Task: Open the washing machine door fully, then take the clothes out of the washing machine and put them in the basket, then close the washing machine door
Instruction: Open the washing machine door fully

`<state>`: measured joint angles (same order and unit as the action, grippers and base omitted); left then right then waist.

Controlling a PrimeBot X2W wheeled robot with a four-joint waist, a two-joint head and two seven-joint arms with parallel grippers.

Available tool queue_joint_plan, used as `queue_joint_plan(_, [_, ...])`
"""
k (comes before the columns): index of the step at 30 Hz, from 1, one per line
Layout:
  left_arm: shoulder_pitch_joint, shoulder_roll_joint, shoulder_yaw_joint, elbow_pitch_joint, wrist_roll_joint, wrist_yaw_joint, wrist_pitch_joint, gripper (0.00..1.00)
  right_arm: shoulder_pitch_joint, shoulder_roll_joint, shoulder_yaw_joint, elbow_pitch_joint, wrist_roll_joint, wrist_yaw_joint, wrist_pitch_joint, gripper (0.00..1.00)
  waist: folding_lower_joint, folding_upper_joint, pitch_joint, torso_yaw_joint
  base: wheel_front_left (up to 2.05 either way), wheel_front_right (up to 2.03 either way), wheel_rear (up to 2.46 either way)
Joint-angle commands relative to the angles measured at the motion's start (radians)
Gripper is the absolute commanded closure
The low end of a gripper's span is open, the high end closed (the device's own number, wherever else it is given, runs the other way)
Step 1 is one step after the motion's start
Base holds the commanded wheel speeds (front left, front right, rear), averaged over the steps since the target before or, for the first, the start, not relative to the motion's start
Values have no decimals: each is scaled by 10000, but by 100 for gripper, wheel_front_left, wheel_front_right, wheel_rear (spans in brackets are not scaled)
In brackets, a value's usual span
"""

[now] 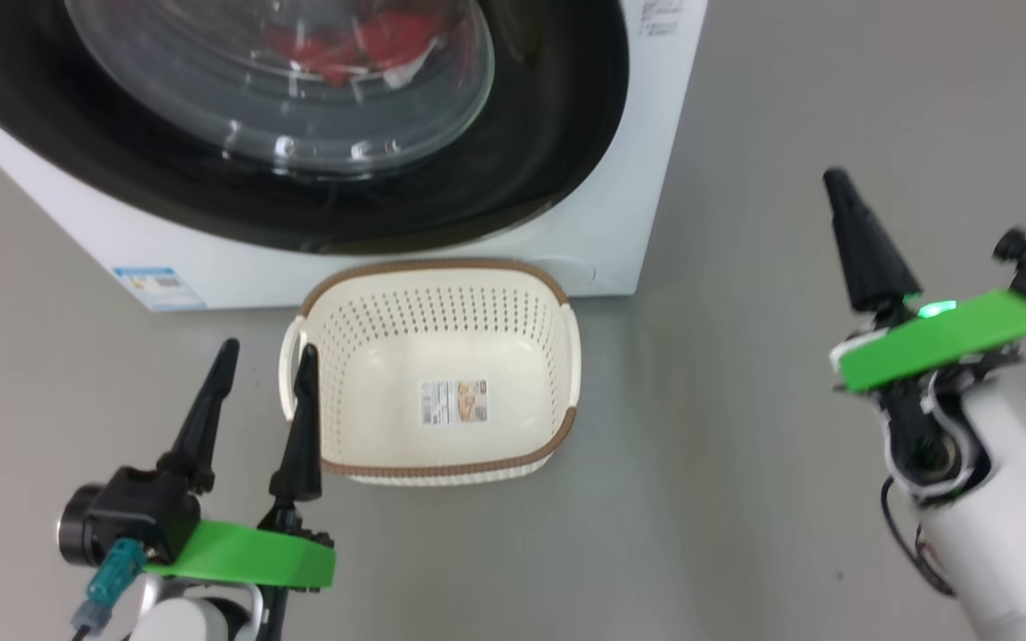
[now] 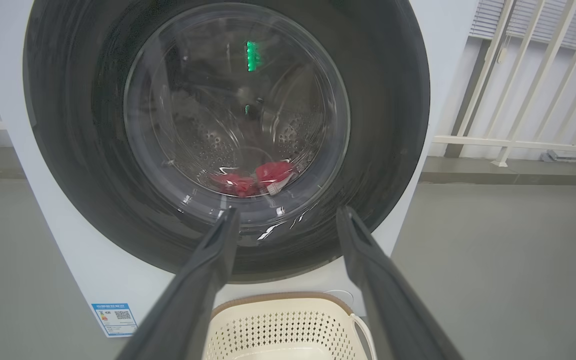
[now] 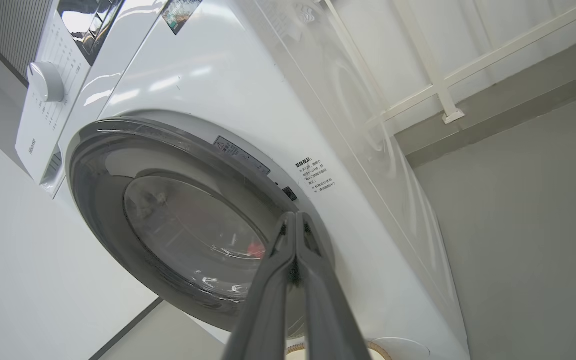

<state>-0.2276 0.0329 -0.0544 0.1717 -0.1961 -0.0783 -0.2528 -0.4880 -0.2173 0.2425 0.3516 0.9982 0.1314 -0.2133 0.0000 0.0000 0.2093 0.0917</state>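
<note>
Washing machine (image 3: pixel 208 85) with dial (image 3: pixel 45 82), right wrist view; left hand (image 1: pixel 267 347) released, right hand (image 3: pixel 295 216) clenched.

1. Left gripper (image 1: pixel 267 356), lower left of the head view: fingers spread wide apart, pointing up the frame.
2. Right gripper (image 1: pixel 841 196), at the right: fingers pressed together, tilted up-left, above its pale forearm (image 1: pixel 1012 543).

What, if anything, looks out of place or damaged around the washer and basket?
Nothing stands out. The washer door is shut and intact, the red clothes lie inside behind it, and the basket stands upright and empty on the floor before the washer.
</note>
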Motion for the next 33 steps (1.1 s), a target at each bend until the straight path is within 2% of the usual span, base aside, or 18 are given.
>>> queue_joint_plan(1, [-394, 173, 288, -383, -91, 65, -90, 0, -501, -208, 259, -148, 634, -7, 159, 100, 0, 0, 482, 225, 0, 0, 0])
queue_joint_plan(10, [-807, 173, 144, -733, 20, 116, -90, 0, -2154, -834, 677, 146, 2674, -7, 963, 100, 0, 0, 1379, 459, 0, 0, 0])
queue_joint_plan(15, [-1016, 173, 56, -850, 23, 165, -90, 0, -3044, -897, 750, 129, 4225, -7, 2069, 100, 0, 0, 1853, 568, 0, 0, 0])
queue_joint_plan(21, [-1213, 173, 27, -992, 35, 235, -90, 0, -4074, -1086, 968, 133, 4855, -7, 2873, 100, 0, 0, 2384, 714, 0, 0, 0])
queue_joint_plan(26, [-1400, 173, -46, -1149, 27, 261, -90, 0, -4848, -1084, 746, 357, 5785, -7, 3773, 100, 0, 0, 2877, 843, 0, 0, 0])
queue_joint_plan(33, [-1706, 173, -249, -1336, -35, 340, -90, 0, -5858, -1138, 625, 718, 6462, -7, 5098, 100, 0, 0, 3539, 1006, 0, 0, 0])
